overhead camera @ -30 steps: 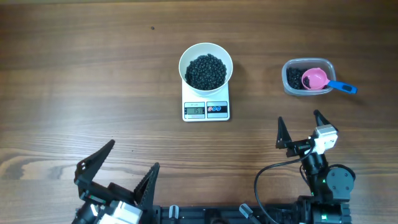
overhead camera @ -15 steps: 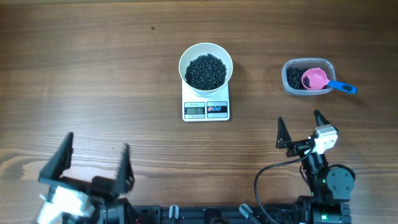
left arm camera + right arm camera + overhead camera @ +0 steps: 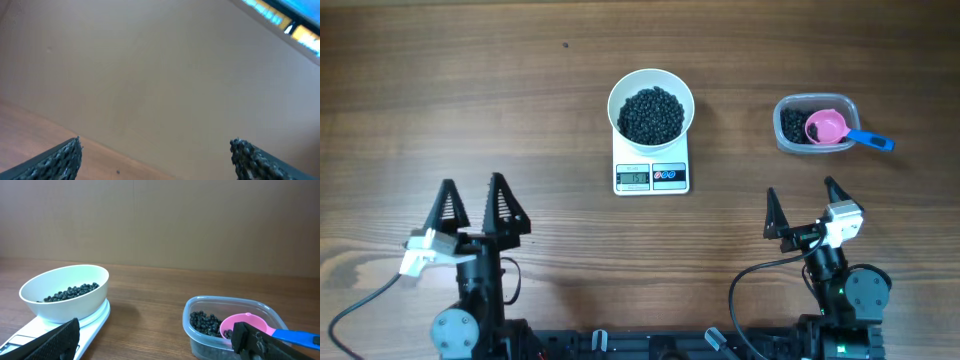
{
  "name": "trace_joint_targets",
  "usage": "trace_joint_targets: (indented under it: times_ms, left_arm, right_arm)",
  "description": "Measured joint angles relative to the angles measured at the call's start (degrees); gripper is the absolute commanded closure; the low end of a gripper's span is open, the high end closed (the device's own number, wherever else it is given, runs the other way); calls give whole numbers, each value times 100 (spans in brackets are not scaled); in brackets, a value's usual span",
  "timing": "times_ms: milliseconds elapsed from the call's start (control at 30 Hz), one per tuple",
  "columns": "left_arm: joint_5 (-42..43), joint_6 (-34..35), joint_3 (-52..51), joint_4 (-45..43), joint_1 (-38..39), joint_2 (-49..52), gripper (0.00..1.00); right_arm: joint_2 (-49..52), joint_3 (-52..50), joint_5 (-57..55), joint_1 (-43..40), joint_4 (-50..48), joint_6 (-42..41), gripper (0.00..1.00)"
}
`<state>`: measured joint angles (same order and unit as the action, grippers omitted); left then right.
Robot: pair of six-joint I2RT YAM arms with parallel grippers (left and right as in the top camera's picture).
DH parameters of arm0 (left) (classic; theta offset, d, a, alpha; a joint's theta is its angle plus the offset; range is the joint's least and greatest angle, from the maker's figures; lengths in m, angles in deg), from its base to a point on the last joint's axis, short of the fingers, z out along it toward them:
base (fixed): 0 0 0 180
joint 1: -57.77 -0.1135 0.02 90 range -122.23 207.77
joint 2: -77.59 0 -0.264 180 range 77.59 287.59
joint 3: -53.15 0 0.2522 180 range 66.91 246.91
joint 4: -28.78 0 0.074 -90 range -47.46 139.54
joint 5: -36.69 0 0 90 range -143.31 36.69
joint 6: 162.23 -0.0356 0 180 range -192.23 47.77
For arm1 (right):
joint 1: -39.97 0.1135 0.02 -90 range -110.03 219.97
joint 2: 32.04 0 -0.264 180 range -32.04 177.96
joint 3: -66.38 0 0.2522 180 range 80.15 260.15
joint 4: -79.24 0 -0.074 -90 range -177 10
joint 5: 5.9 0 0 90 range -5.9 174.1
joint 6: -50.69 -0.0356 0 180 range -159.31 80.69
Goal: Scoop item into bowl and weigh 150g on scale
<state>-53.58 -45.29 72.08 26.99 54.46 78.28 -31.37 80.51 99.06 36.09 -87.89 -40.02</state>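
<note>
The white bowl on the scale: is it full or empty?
Partly full. The white bowl holds a dark pile of black beans lying below its rim, which the right wrist view also shows. It sits on the scale.

Near the middle of the table (image 3: 470, 90), a bit toward the far side: the scale (image 3: 652, 160). On its back part, the bowl (image 3: 651, 74). In the bowl, a pile of beans (image 3: 651, 113). To the right of the scale, well apart: a tub (image 3: 850, 104), with more beans and a scoop (image 3: 826, 127) inside, handle sticking out over the right rim. At the near edge, the left gripper (image 3: 472, 205) on the left and the right gripper (image 3: 802, 208) on the right, both well apart from the scale.
</note>
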Motion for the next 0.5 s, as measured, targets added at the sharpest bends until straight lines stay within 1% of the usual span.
trace_joint_targets:
  times_ms: [67,133,200,233,367,500]
  left_arm:
    - [127,0,-223,-236,0,0,0]
    - [275,-7,-415,-240,0,0,0]
    - [459,-256,-459,-197,0,0,0]
    - [601,-520,-459,-170,4,0,0]
    - [1051,-1307,-459,400,4,0,0]
    - [1174,-1547,-459,850,4,0,0]
  right_arm:
    - [0,0,2,0,2,0,0]
    - [0,0,2,0,0,0,0]
    - [0,0,0,0,0,0,0]
    - [0,0,0,0,0,0,0]
    - [0,0,2,0,0,0,0]
    - [0,0,0,0,0,0,0]
